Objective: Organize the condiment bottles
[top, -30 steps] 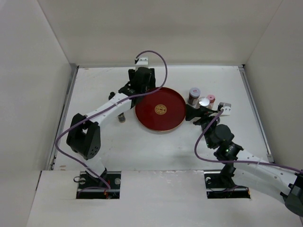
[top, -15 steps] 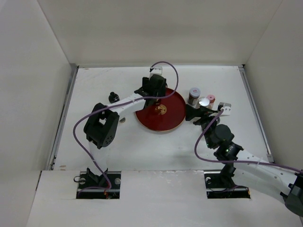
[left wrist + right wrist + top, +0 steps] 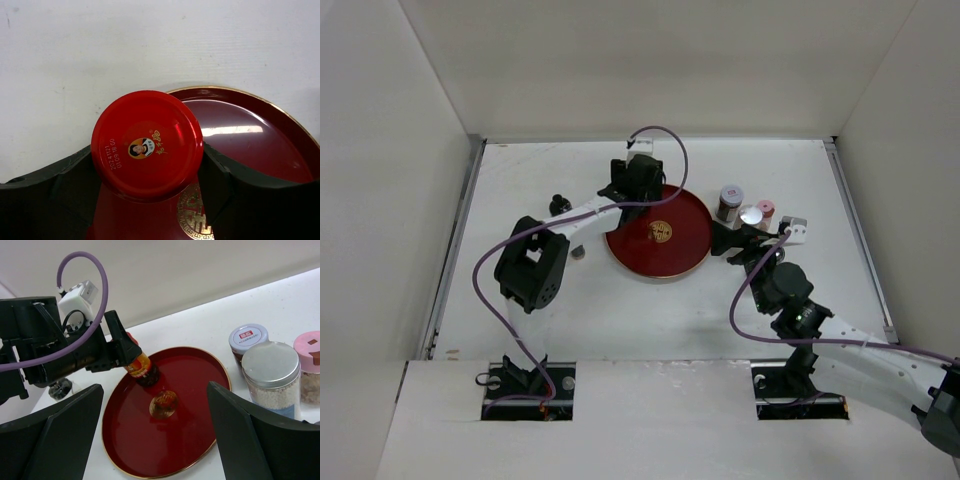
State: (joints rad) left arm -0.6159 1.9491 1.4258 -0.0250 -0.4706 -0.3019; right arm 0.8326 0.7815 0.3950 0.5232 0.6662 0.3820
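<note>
My left gripper (image 3: pixel 640 192) is shut on the red-lidded dark jar (image 3: pixel 147 142), with a finger on each side of the lid. The jar (image 3: pixel 142 369) stands tilted on the far-left part of the round red tray (image 3: pixel 680 255). My right gripper (image 3: pixel 733 241) is open and empty beside the tray's right rim. Close to it stand a grey-lidded jar with a red label (image 3: pixel 730 200), a silver-lidded jar with a blue band (image 3: pixel 751 215) and a pink-lidded jar (image 3: pixel 766 209). A black-capped bottle (image 3: pixel 558 203) and a small grey bottle (image 3: pixel 577 251) stand left of the tray.
The tray (image 3: pixel 200 440) has a gold emblem (image 3: pixel 163 404) at its middle and holds nothing but the held jar. White walls close the table at the back and sides. The left arm's purple cable (image 3: pixel 655 135) arcs over the tray's far edge.
The left gripper swung right with the jar from beyond the tray's far-left edge to over the tray, then drew back a little to its far-left part. The right arm has not moved.
</note>
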